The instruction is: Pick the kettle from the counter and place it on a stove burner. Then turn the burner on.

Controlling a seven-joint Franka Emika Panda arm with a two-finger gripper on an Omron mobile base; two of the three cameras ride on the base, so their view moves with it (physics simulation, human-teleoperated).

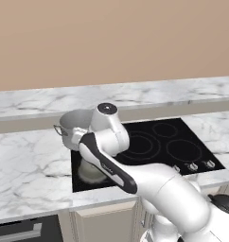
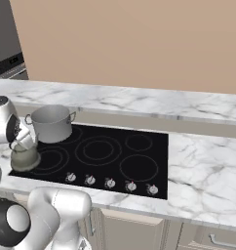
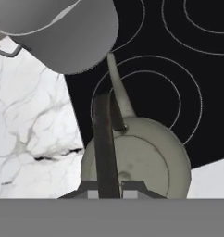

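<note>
From the left base view: small squat olive-grey kettle (image 1: 89,173) is held at the front-left corner of the black glass cooktop (image 1: 149,142), mostly hidden behind the white arm; pincer itself blocked by the wrist. Larger steel two-handled pot (image 1: 74,125) stands behind it at the cooktop's back-left edge, half covered by the arm. White grey-veined marble desk (image 1: 26,160) surrounds the cooktop.

Right base view: kettle (image 2: 25,157) is held just left of the front-left stove burner (image 2: 54,158), a circle of thin grey rings, partly covered. Pincer (image 2: 22,142) comes down onto the kettle top, fingers hard to make out. Pot just behind. Row of small knobs (image 2: 110,183) along the front edge.

Hand view: pincer (image 3: 108,185) clenched on the kettle's thin dark arched handle (image 3: 104,143); fingertips cut off at the bottom. Spout points toward the pot.
</note>
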